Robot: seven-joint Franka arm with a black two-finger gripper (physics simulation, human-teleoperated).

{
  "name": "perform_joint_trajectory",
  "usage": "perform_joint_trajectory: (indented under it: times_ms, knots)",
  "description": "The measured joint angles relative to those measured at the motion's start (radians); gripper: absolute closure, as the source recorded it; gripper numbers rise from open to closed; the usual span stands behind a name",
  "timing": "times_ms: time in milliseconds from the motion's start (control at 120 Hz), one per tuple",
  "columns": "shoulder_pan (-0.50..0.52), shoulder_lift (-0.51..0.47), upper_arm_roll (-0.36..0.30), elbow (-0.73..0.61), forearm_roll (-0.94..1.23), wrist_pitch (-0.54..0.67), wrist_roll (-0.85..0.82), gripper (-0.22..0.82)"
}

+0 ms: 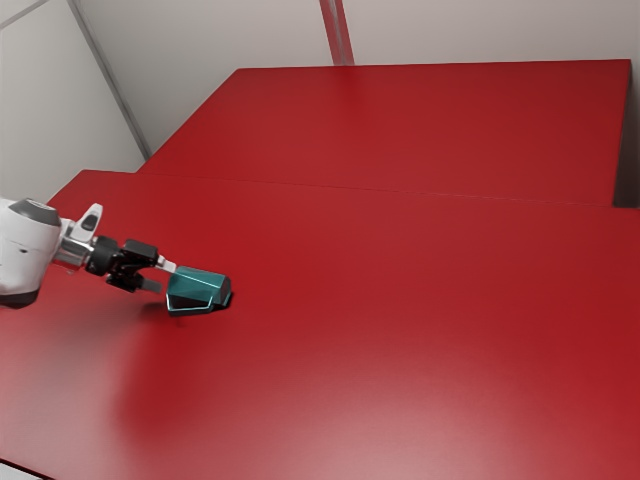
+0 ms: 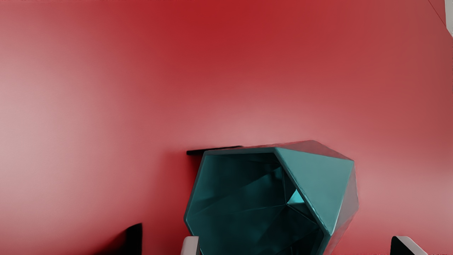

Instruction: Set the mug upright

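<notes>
Exterior view, from left to right: the white arm point(image 1: 25, 250) enters at the left edge and reaches toward the exterior view's right, ending in the black gripper point(image 1: 160, 276), low over the red table point(image 1: 400, 330). Just beyond the fingertips, in the exterior view's left half, lies the teal mug point(image 1: 200, 285), faceted and tipped on its side, with its mouth turned toward the gripper. Farther right, a red stripe point(image 1: 337, 30) runs up the pale wall point(image 1: 230, 35) behind the table. A thin seam point(image 1: 390, 190) crosses the red surface, which continues behind it toward the wall.

Wrist view, likewise: a black shape point(image 2: 134, 239) appears first, its nature uncertain, followed by one pale fingertip point(image 2: 190, 246), which overlaps the mug's rim; whether the two touch cannot be determined. The angular mouth opens toward the gripper, exposing the dark teal interior, and a narrow black strip point(image 2: 212, 150) shows along one edge of the rim. The other fingertip point(image 2: 408, 246) stands apart from the mug. The fingers are spread wide and grip nothing.
</notes>
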Motion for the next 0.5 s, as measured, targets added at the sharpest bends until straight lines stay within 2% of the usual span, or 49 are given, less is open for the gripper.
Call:
perform_joint_trajectory:
  times_ms: [500]
  knots:
    - [-0.032, 0.000, -0.001, -0.027, -0.023, 0.000, 0.076, 0.02]
